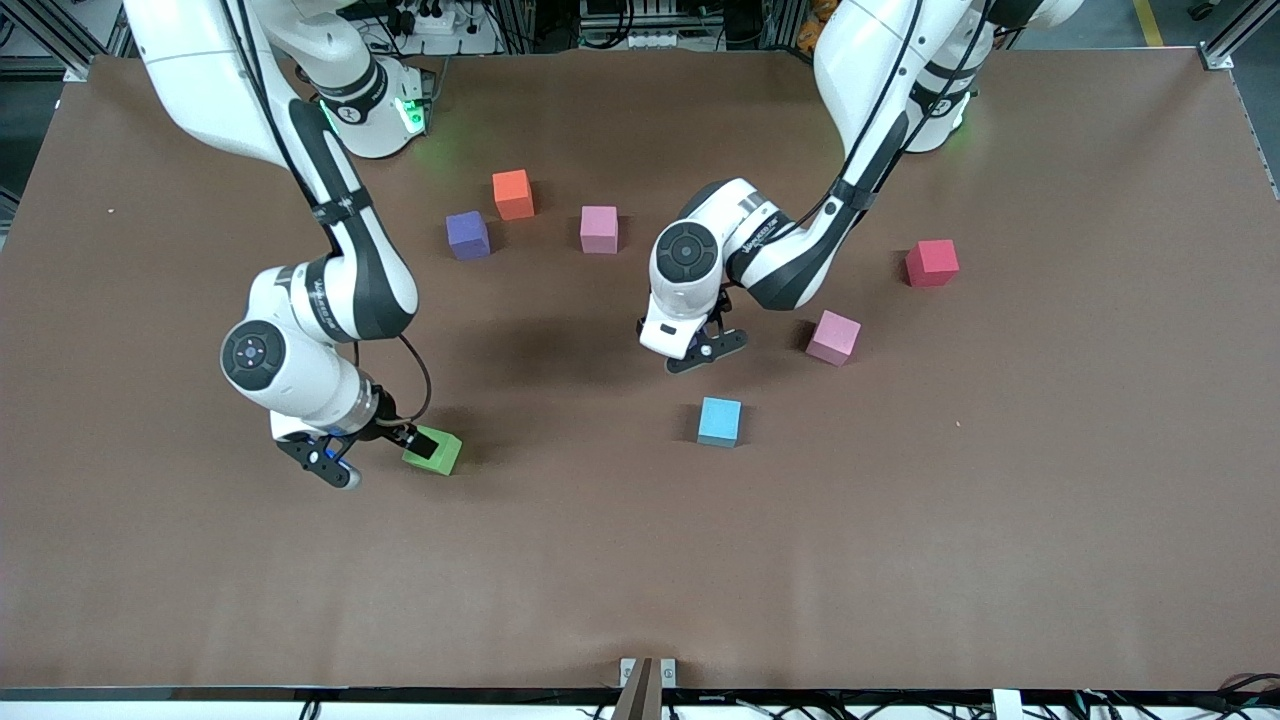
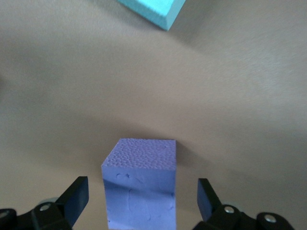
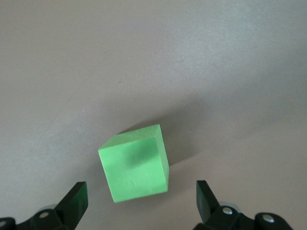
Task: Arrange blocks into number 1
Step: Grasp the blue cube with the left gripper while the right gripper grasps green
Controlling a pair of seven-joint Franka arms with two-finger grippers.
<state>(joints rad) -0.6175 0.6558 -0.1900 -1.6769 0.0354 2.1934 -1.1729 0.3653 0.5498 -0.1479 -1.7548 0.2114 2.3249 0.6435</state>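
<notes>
Brown tabletop (image 1: 900,560) lies bare along the edge nearest the front camera. Nearest stands 1 green block (image 1: 434,451), with the right gripper (image 1: 368,452) spread open above it, fingers (image 3: 76,201) clear of its sides. 1 light blue cube (image 1: 719,421) follows. The left gripper (image 1: 705,348) is low and open around 1 purple block (image 2: 140,189), not touching it. Farther off sit 2 pink blocks (image 1: 833,337) (image 1: 599,229), 1 red cube (image 1: 931,263), a second purple block (image 1: 467,235) and 1 orange cube (image 1: 513,194).
</notes>
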